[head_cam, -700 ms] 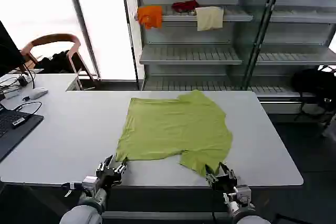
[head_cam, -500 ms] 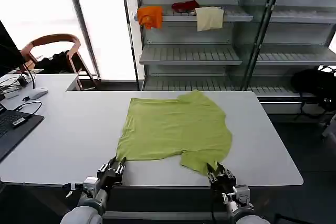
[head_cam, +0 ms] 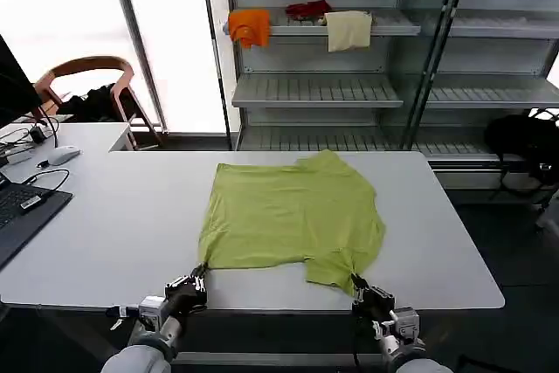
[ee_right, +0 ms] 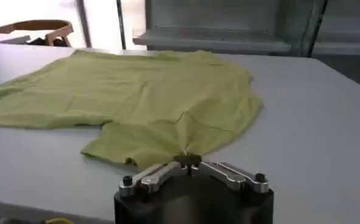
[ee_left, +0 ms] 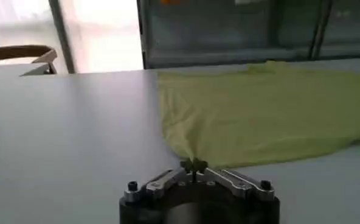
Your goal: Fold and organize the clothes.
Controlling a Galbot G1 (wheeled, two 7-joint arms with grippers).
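**Gripping both near corners of the T-shirt**

Lying mostly flat on the grey table (head_cam: 105,216), the lime T-shirt (head_cam: 293,211) sits toward the table's middle, with its far hem almost at the table's far edge. Bare tabletop stretches wide on the T-shirt's left side, running out to a laptop (head_cam: 22,211) and a mouse (head_cam: 59,156) at the far left. A narrower strip of bare table lies on the T-shirt's right side, ending at the table's right edge. Only a thin band of table separates the T-shirt's near hem from the table's near edge.

The left gripper (head_cam: 194,283) sits at that near edge, its fingers closed tight on the T-shirt's near-left corner; in the left wrist view the gripper (ee_left: 193,165) has a small peak of fabric (ee_left: 247,115) pinched between its tips, and the cloth rises a little toward them. The right gripper (head_cam: 360,286) is at the near edge too, closed on the T-shirt's near-right corner, where a sleeve-like flap sticks out toward the table's front. In the right wrist view that gripper (ee_right: 187,161) holds a tuck of cloth (ee_right: 137,97), with creases fanning away from the pinch.

Both arms reach up from below the table's front edge, wrists low and level, grippers pointing across the table toward the T-shirt. Beyond the table stand metal shelves (head_cam: 314,89) holding an orange cloth (head_cam: 250,27) and a cream cloth (head_cam: 348,30).
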